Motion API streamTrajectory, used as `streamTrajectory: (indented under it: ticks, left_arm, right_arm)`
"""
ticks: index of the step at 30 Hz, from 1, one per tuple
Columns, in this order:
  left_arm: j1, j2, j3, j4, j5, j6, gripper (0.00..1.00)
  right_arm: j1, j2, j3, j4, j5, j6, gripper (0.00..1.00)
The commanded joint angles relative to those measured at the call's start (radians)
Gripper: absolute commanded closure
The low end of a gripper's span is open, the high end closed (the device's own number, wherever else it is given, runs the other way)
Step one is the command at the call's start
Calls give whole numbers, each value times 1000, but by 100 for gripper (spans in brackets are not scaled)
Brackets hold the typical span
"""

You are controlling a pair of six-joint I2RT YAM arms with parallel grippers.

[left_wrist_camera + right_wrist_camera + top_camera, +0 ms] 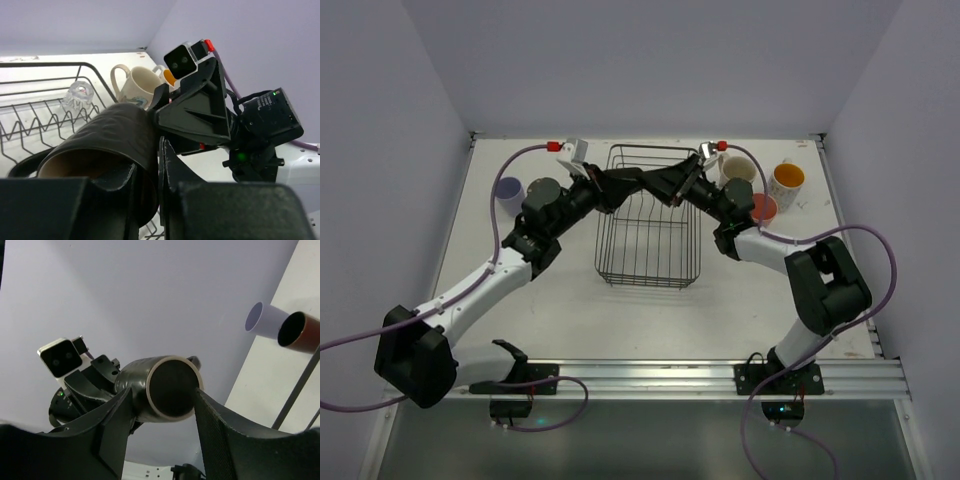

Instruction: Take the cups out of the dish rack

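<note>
Tabletop (620, 320): white, rack (645, 283) sits mid-table, black wire.

Both arms reach in over the far end of the rack and meet there, with the black mug (115, 135) between them. It is lifted clear of the wires and lies on its side.

Left tool (152, 165): nearly closed, pinching the mug's wall at the mouth, one finger inside the rim and one outside.

Right tool (162, 392): about half open, clamped across the mug's body at the base end. Both fingers (215, 430) touch its sides, and the mug's round bottom faces the right wrist camera.

So the mug is gripped from both ends.

Cups on the tabletop, left of the rack: brown mug (542, 190) and lavender tumbler (510, 188), just beside each other.

Right of the rack: cream mug (738, 168), orange-lined mug (787, 178) and pink tumbler (763, 208), clustered close together.

Clear glass (80, 92): seen through the rack wires in the left wrist view. Can't tell if it's inside the rack or just beyond it.
</note>
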Motion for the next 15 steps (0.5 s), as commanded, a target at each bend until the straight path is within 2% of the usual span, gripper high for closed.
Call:
streamTrajectory:
  ticks: [1,3,4,6,7,12,15]
  left_arm:
    - [12,-51,-4,20,-55,35,97]
    - [11,-79,11,-30,-115,64,100]
    - [11,-86,21,-98,-132,88,100]
    - [11,-108,56,-238,-210,122,100]
    - [11,-117,65,-285,-238,151,100]
    - [11,-175,113,-634,-454,216,100]
    - [15,-197,91,-777,-543,207,100]
  right_arm:
    - [32,18,6,128,-44,34,61]
    - [32,21,3,134,-46,37,47]
    - [31,20,-6,134,-44,34,30]
    - [31,9,-25,122,-30,17,14]
    - [31,-11,-41,103,-20,2,1]
    - [29,-103,-94,-76,26,-141,1]
    - [28,-167,-132,-168,63,-228,1]
